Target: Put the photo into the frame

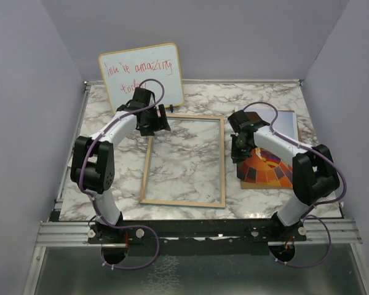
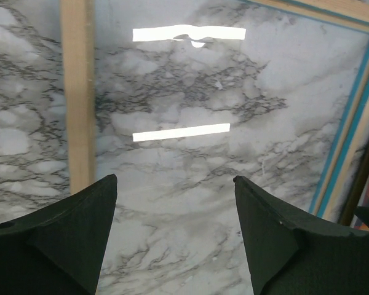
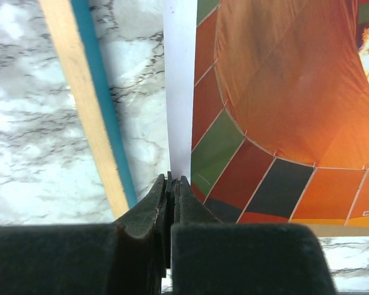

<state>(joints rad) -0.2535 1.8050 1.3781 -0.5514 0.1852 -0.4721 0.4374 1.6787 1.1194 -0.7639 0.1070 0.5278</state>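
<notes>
Likely light, floppy balloon-print paper photo [image 3: 277, 92] at the desk's [image 1: 258, 200] right edge; right tool [image 3: 172, 184] pinches its white margin, a sound hold. Left tool [image 2: 174, 179] gapes wide over the light-wood rectangular frame [image 1: 223, 160].

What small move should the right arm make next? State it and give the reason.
Probably lift the pinched edge slightly and draw the photo left toward the frame. The right gripper looks shut on the photo's white border. The frame lies flat just beside it with nothing in it, and the left gripper hovers open above the frame.
</notes>
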